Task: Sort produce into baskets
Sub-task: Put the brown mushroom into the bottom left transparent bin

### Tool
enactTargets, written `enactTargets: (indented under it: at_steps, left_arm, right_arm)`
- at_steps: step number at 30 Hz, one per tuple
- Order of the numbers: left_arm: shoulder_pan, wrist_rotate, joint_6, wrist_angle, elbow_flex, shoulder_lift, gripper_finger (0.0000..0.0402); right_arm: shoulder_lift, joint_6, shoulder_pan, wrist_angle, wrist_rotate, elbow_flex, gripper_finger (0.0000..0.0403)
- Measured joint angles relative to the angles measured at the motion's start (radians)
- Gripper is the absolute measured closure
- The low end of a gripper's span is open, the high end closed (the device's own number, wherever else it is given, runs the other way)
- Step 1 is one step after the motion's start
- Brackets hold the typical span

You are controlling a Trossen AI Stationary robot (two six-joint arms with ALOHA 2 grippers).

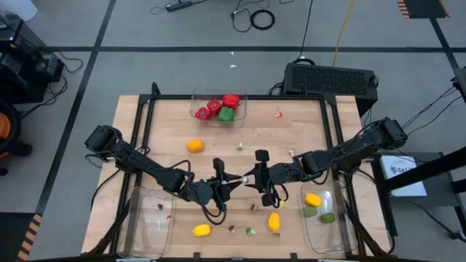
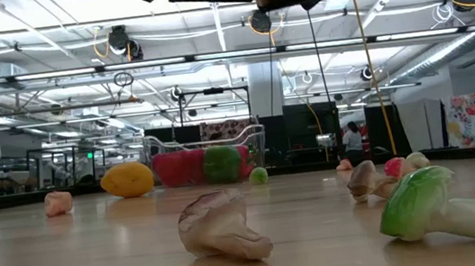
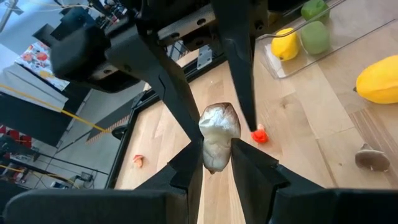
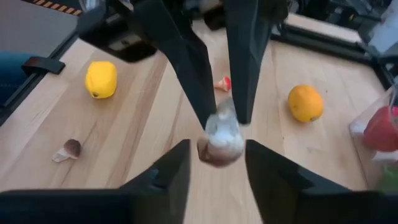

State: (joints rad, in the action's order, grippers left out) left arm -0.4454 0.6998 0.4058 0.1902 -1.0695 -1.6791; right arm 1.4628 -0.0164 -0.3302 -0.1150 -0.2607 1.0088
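Above the middle of the worktop [image 1: 167,124], the left pincer [image 3: 216,163] is pinching a small pale mushroom piece [image 3: 217,134]. The right pincer [image 4: 214,163] is meeting it tip to tip, its fingers standing apart around that piece without clamping it.

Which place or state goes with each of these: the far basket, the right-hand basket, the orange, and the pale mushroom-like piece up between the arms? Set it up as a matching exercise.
Things:
1. far basket
2. right-hand basket
3. orange
4. pale mushroom-like piece

Places or states:
A. pinched in the fingers of the left gripper, off the table
B. holds a lemon and limes
C. lies loose on the table
D. holds red peppers and a green pepper

Pairs: 1-D, 2-B, 3-C, 4-A
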Motion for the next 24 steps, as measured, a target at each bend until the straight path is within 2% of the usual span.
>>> enactTargets:
  at_steps: [6,10,15,19,24]
  left_arm:
    - [0.000,0.000,0.000,-0.007,0.000,0.000,0.0311]
    - [-0.004,0.001,0.001,-0.021,0.000,0.000,0.0311]
    - [-0.034,0.021,0.020,-0.040,0.000,0.030,0.0311]
    - [-0.070,0.083,0.020,-0.083,0.000,0.078,0.0311]
    - [-0.136,0.127,-0.096,-0.243,-0.001,0.156,0.0311]
  right_arm:
    - [0.000,0.018,0.000,-0.021,0.000,0.000,0.0168]
    - [0.000,0.047,0.001,-0.054,-0.030,0.000,0.0133]
    - [0.000,0.077,0.001,-0.134,-0.081,0.000,0.0122]
    - [0.000,0.088,0.001,-0.163,-0.087,0.000,0.0122]
    - [0.000,0.092,0.001,-0.163,-0.088,0.000,0.0122]
